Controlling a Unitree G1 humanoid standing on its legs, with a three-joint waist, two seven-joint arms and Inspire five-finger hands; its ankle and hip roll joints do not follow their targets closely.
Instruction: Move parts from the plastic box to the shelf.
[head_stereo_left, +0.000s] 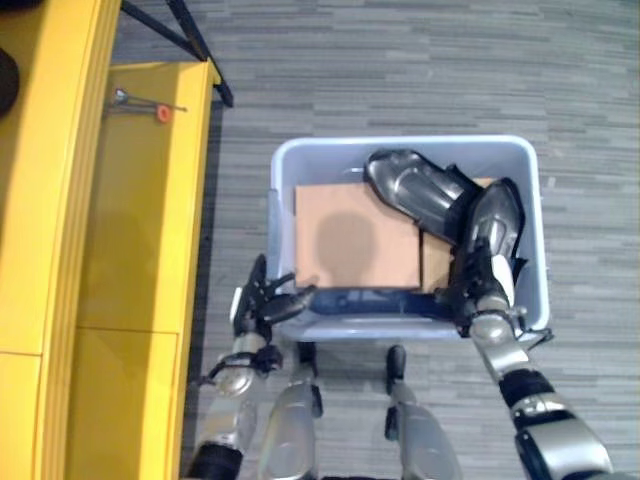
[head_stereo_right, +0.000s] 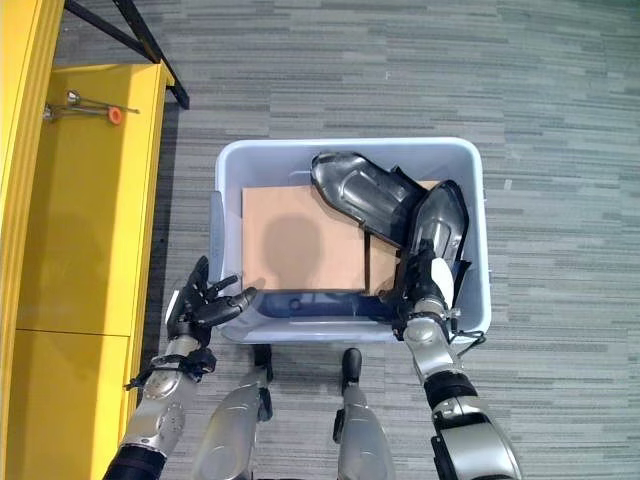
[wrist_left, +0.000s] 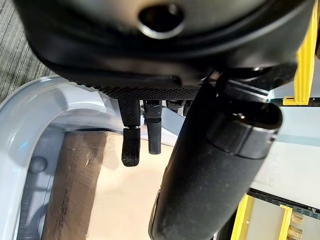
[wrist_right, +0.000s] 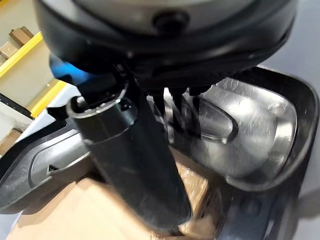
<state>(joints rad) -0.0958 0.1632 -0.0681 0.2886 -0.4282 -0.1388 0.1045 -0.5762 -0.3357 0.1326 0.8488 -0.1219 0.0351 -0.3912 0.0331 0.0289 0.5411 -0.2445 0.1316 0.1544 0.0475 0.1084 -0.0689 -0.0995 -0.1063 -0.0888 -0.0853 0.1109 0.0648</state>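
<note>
- Pale blue-grey plastic box (head_stereo_left: 282, 160) sits on the striped grey floor (head_stereo_left: 400, 70) right in front of us, and flat brown cardboard (head_stereo_left: 355, 235) covers most of its bottom.
- Two dark, shiny moulded parts lie in the box: one part (head_stereo_left: 415, 185) stretches across the far right of the cardboard, and the other part (head_stereo_left: 495, 220) leans along the right wall, overlapping the first.
- Our right hand (head_stereo_left: 478, 290) is down at the near right corner of the box, on the near end of that second part.
- From the right wrist view we see the thumb (wrist_right: 132, 160) stretched long over the brown cardboard, with the fingers (wrist_right: 172, 107) reaching down onto the glossy silver-black shell; we cannot tell whether they actually clamp it.
- Our left hand (head_stereo_left: 258, 305) hangs at the near left corner of the box, just outside the rim.
- Its fingers (wrist_left: 131, 147) are loosely bent and spread, thumb pointing towards the box wall, and nothing is in it.
- Yellow shelf (head_stereo_left: 130, 230) runs along the left side, close beside the box.
- On its far end lies a small metal tool (head_stereo_left: 140, 102) with an orange tip.
</note>
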